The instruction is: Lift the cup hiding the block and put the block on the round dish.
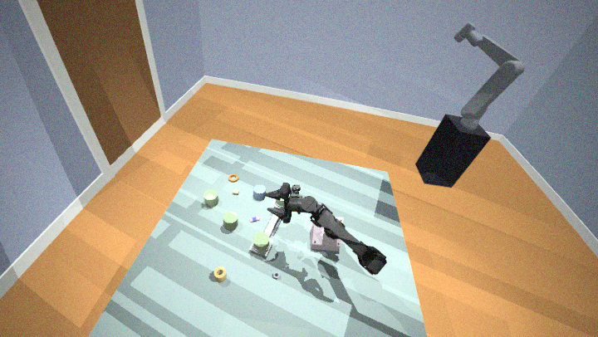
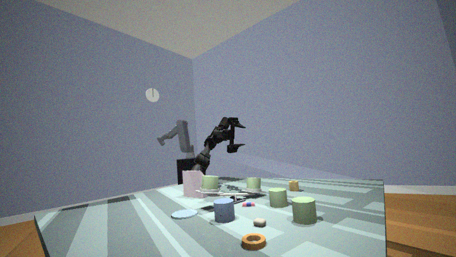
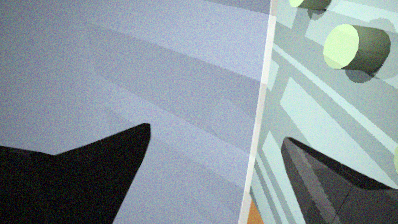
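One green cup [image 1: 261, 241] [image 2: 253, 184] stands on one end of the balance [image 1: 272, 226] [image 2: 234, 194]. The other green cup [image 1: 280, 203] [image 2: 209, 182] stands on the other end, partly hidden by the gripper in the top view. Both are upright; I cannot tell which end is lower. No block shows. The round dish [image 2: 183, 213], pale blue, lies left of a blue cylinder in the exterior view; in the top view it does not show. My gripper [image 1: 267, 202] [image 2: 244, 135] [image 3: 216, 137] is open and empty, high above the table, fingers pointing sideways.
Two loose green cylinders [image 1: 230, 221] [image 2: 304, 209], the blue cylinder [image 1: 259, 192] [image 2: 223, 210], an orange ring [image 1: 232, 174] [image 2: 253, 245], a yellow ring [image 1: 220, 279] [image 2: 293, 186], a pink box [image 1: 325, 242] [image 2: 192, 184] and small pieces stand around the balance.
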Motion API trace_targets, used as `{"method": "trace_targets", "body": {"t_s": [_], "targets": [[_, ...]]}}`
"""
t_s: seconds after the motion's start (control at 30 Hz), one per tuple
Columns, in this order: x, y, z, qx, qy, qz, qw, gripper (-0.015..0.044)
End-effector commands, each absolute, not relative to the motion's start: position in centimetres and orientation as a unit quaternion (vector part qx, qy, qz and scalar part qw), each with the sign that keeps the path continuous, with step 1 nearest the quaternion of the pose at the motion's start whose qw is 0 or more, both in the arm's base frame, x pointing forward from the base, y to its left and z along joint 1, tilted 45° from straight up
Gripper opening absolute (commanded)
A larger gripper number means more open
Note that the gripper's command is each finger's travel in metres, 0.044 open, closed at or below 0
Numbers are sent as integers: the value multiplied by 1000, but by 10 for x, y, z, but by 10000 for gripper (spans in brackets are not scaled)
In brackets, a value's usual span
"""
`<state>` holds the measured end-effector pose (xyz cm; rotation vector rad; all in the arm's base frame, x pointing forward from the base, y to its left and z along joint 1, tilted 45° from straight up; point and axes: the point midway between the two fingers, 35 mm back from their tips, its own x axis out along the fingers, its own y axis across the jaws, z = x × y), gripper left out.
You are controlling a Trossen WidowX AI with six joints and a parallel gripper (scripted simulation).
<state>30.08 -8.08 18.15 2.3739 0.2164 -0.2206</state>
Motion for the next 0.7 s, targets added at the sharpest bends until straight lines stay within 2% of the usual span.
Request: {"method": "trace_targets", "body": {"t_s": [0.0, 0.03, 0.67], "targets": [[301, -81, 181, 922, 85, -87, 368, 426], [300, -82, 179, 919, 86, -90, 375, 440], [269, -108, 127, 754, 203, -170, 601, 440]]}}
